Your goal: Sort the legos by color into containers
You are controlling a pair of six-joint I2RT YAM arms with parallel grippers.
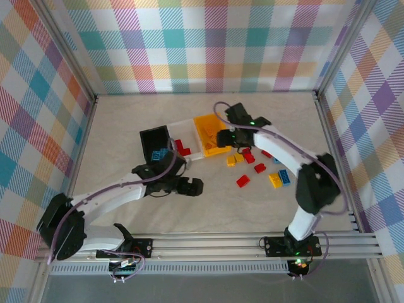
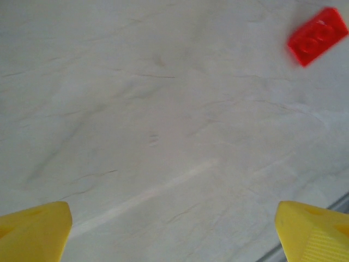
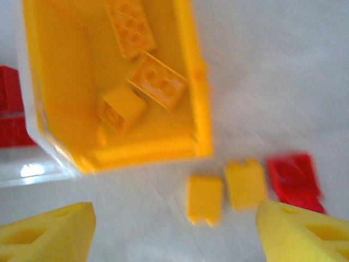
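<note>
Three containers stand side by side: a black bin holding light blue legos, a clear bin holding red legos, and a yellow bin. In the right wrist view the yellow bin holds three yellow bricks. My right gripper hovers open just beside its near wall, above two loose yellow bricks and a red brick. My left gripper is open over bare table, with a red brick ahead to its right.
More loose red, yellow and blue legos lie scattered right of the bins, out to a yellow and blue pair. The left gripper sits in front of the bins, the right gripper at the yellow bin's right edge. Plaid walls enclose the table.
</note>
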